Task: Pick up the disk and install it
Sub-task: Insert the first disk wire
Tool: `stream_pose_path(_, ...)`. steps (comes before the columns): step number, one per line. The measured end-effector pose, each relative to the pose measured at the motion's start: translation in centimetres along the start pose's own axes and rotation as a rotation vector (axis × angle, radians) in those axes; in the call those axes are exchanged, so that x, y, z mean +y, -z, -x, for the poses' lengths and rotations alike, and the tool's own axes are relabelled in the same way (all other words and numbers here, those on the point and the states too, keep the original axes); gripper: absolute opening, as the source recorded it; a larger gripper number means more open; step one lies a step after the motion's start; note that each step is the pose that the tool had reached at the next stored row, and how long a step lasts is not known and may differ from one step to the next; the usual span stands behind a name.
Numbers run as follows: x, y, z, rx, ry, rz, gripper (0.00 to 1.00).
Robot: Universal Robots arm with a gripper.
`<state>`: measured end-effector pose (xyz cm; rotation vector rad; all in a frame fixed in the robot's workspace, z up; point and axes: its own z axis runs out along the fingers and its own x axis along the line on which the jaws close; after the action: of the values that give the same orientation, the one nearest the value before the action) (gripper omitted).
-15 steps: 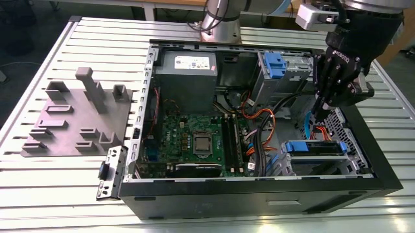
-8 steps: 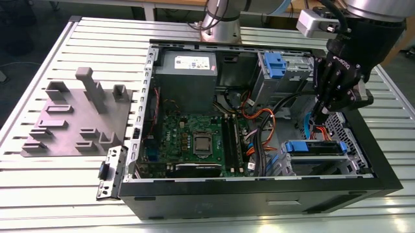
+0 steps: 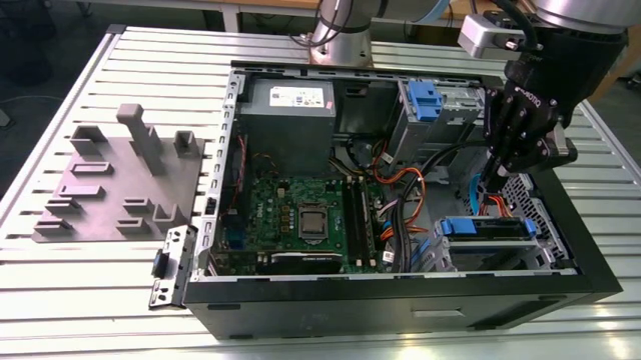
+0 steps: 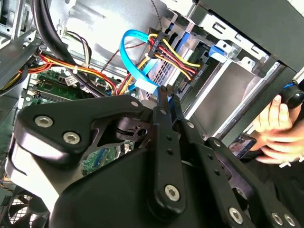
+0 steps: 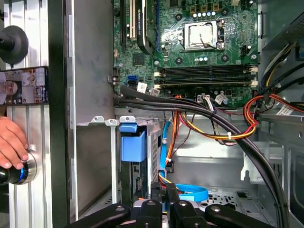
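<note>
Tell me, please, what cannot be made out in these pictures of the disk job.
- Disk, exterior view: the drive cage hides its label and body, so whether it is fully seated is unclear.
- Gripper, exterior view: it overlaps the cables, so whether it touches the disk cannot be told.
- Hand, first wrist view: cut off by the picture's edge.

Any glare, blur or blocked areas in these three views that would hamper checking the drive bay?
Exterior view: even light, mild sheen on the slatted table; the gripper leaves the bay in view. Second wrist view: gripper linkage blocks the lower half; a person's hand is smeared by motion. First wrist view: sharp, bright patch on the case wall.
</note>
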<state>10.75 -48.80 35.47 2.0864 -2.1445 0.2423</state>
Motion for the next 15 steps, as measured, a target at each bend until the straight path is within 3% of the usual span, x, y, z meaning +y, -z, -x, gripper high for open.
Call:
stream_pose_path(10,0.00,0.00,-0.01,0.0000,0.000,-0.0001,0.16)
stream_pose_path(11,0.01,0.00,-0.05,-0.0021,0.000,-0.0001,0.16)
stream_pose_path(15,0.12,-0.19,-0.63,-0.0232,0.000,-0.0003,0.16)
